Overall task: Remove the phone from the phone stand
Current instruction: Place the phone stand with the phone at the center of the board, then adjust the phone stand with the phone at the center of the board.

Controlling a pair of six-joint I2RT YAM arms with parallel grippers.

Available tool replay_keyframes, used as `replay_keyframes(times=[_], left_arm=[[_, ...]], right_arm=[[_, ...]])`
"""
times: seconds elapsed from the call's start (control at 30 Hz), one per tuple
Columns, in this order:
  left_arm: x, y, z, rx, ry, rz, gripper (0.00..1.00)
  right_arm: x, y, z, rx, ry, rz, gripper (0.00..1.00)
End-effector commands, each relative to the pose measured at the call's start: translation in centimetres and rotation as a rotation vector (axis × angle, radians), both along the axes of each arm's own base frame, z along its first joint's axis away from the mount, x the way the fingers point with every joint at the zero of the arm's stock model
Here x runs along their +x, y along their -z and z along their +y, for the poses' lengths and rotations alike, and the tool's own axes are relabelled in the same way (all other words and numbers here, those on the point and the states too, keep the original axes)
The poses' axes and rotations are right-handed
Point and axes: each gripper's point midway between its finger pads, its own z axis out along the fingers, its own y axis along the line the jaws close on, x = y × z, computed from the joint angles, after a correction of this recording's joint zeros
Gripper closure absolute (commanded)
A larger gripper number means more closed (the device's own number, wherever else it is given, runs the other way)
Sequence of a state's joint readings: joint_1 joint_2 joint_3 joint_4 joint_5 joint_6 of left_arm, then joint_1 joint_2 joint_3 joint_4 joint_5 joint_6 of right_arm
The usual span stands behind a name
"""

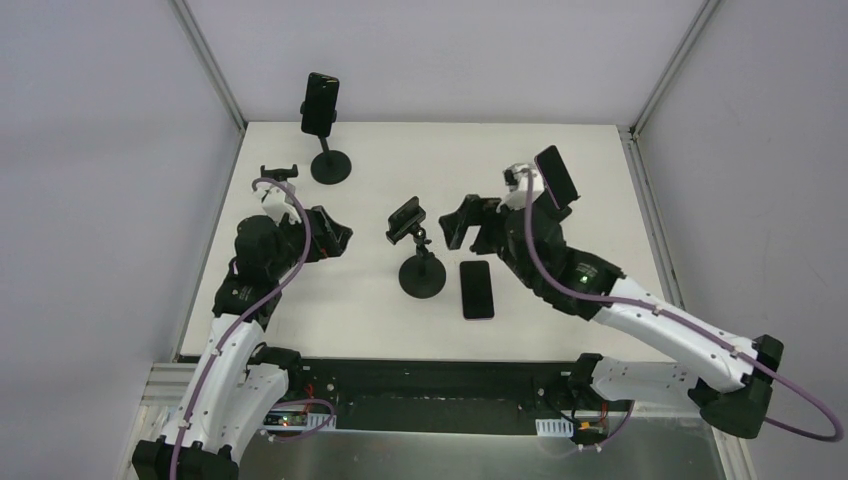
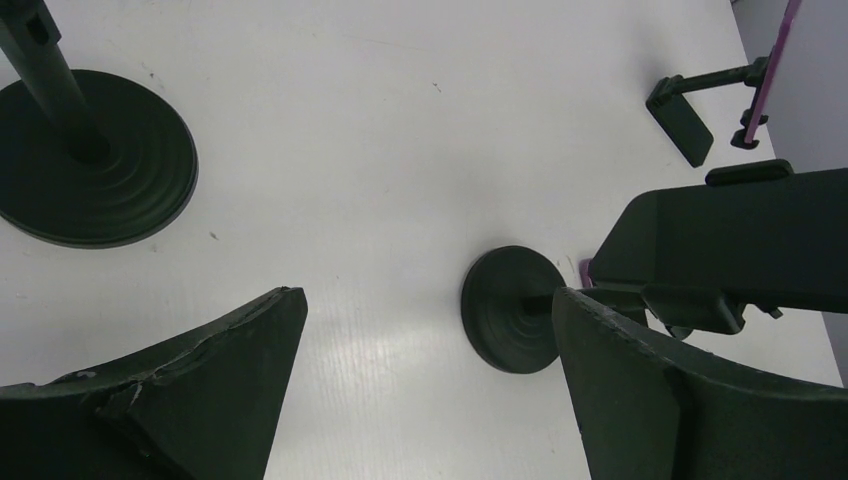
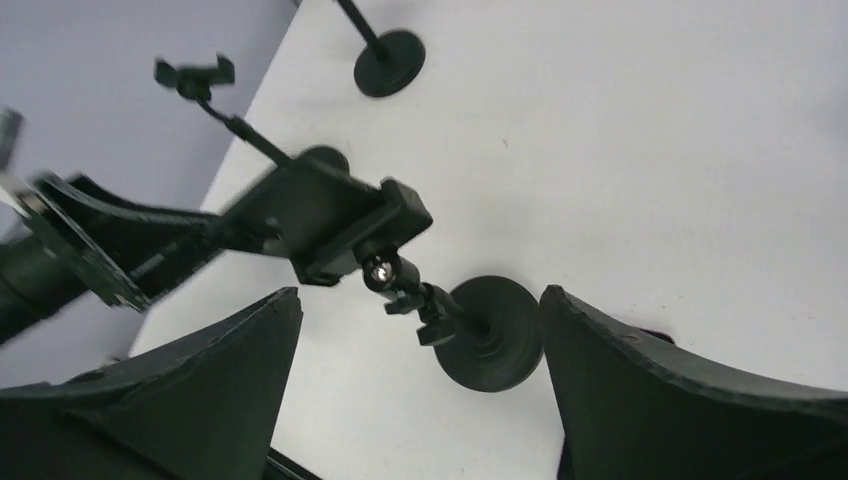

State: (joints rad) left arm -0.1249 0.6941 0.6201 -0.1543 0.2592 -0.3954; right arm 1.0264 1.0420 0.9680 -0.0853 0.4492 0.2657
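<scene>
Top external view: on the white surface (image 1: pixel 400 150) three phones and four stands are counted, with two arms reaching over it. Near the far left corner a tall stand (image 1: pixel 331 166) is placed, and an upright phone (image 1: pixel 320 103) is clamped at its top. Close to the left edge a small stand (image 1: pixel 278 172) is seen, its base hidden behind the left arm. Around the centre of the surface a middle stand (image 1: pixel 422 277) rests on a round base, its clamp head tilted on a ball joint; no phone can be made out in that clamp. A flat phone (image 1: pixel 477 289) lies face up on the surface just beside that base, on the side towards the right edge, apart from both arms. Towards the far right edge a tilted phone (image 1: pixel 556 177) is held up above the right arm. Its stand (image 2: pixel 680 115), the fourth, is mostly hidden, but its base, rod and holder are shown by the left wrist camera.

The left arm's fingers (image 2: pixel 200 400) are spread wide and nothing is gripped between them. They are held above bare surface between the tall stand and the middle stand. The right arm's fingers (image 3: pixel 680 400) are parted too and nothing is gripped. They are held near the clamp head of the middle stand.
</scene>
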Motion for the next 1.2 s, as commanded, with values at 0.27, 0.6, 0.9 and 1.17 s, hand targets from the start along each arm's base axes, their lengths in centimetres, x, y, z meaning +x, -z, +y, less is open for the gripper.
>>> replay_keyframes(times=[0.27,0.6,0.9,1.17], left_arm=[[-0.5,2.8,0.9,-0.093,-0.133,0.105,0.00],[-0.3,3.3,0.3,-0.111,-0.119,0.149,0.00],[-1.0,4.8,-1.7,-0.061,-0.109,0.176,0.00],[-2.3,7.3,-2.9,-0.059,-0.112,0.231,0.00]], right_arm=[[-2.3,-17.9,-10.4,0.404,0.391,0.144,0.01],[-3.9,-19.3,-12.6,0.530,0.388,0.158,0.01],[-3.9,-19.8,-12.6,0.580,0.367,0.123,0.01],[-4.0,-20.4,-13.3,0.583,0.363,0.079,0.01]])
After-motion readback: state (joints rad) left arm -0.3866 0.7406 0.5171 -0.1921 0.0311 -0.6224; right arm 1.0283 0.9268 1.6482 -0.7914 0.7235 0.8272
